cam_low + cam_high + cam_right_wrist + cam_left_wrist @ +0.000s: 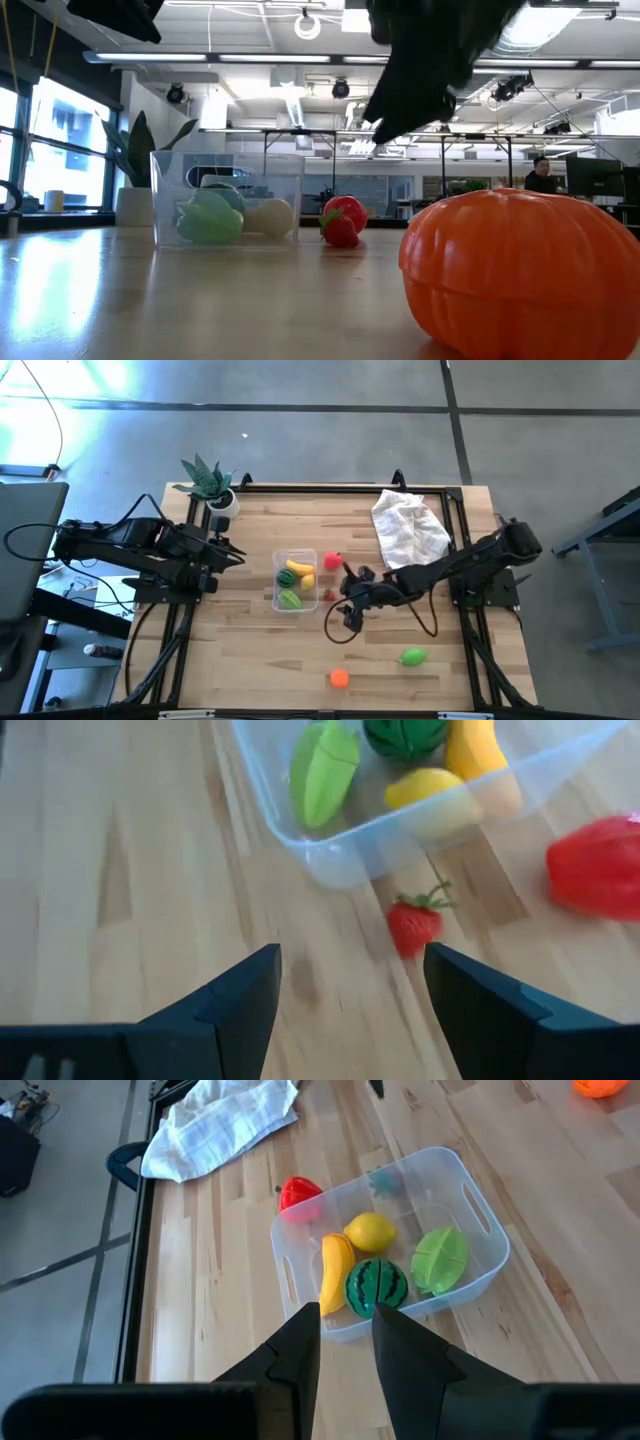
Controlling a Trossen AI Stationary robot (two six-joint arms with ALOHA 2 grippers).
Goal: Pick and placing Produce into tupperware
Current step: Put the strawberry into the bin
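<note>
The clear tupperware (290, 582) stands mid-table and holds a banana (335, 1270), a striped watermelon (377, 1285), a lemon (371, 1232) and a light green piece (441, 1258). A red piece (333, 561) and a small strawberry (414, 924) lie on the wood just right of the tub. An orange (340, 678) and a green piece (412, 656) lie near the front edge. My right gripper (350, 965) hovers open above the table beside the tub's right side, with the strawberry just ahead of it and nothing between its fingers. My left gripper (346, 1320) waits shut, raised left of the tub.
A crumpled white cloth (408, 528) lies at the back right. A potted plant (210, 484) stands at the back left corner. Bare wood spreads between the tub and the front edge. In the low view the orange (520, 270) fills the near right.
</note>
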